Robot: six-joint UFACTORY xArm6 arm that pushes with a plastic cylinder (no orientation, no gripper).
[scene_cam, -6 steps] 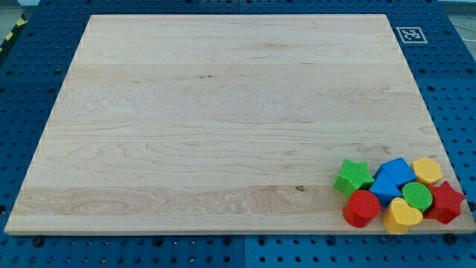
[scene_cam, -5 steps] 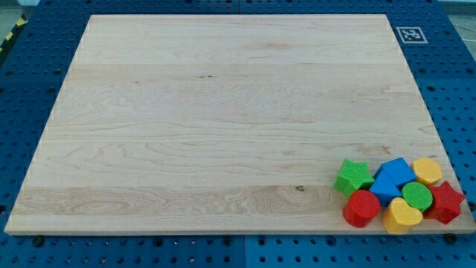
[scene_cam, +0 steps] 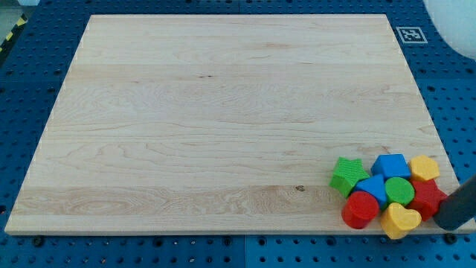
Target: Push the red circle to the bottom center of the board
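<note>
The red circle [scene_cam: 361,209] lies near the board's bottom right, at the left end of a tight cluster. Around it are a green star [scene_cam: 348,176], a blue block [scene_cam: 390,165], a green circle [scene_cam: 400,191], a yellow heart [scene_cam: 401,220], a red star [scene_cam: 428,197] and a yellow block [scene_cam: 425,168]. My dark rod comes in from the view's right edge. My tip [scene_cam: 445,224] sits at the cluster's right side, against the red star and right of the yellow heart.
The wooden board [scene_cam: 223,119] lies on a blue pegboard table. A black-and-white marker tag [scene_cam: 411,34] sits at the board's top right corner. A white part of the arm [scene_cam: 455,22] shows at the view's top right.
My rod has come into view from the right and reached the cluster. The red star, green circle, blue and yellow blocks have shifted left and packed tighter; the red circle has barely moved.
</note>
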